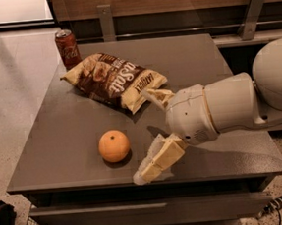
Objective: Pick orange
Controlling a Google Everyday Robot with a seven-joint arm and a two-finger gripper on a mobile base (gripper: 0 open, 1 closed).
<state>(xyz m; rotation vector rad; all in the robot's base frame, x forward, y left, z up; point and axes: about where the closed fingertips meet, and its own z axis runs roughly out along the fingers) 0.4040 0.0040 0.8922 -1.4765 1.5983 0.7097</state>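
Office lounge: snack table [59, 141] beneath gripper [144, 134]

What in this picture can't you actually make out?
Camera view:
- Arm behind the gripper, open just right of the orange: cut off by the right edge.
- Near corner of the chip bag: hidden by the upper finger.
- Lettering on the can: too small to read.
- Dark object, bottom left: cut off by the corner.

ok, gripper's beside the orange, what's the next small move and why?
Probably slide the gripper a little further left, toward the orange. The gripper is open and low over the table, but the orange sits just outside its fingertips, not between them. The chip bag lies further back, seemingly off that path. Close only once the fruit is between the fingers.
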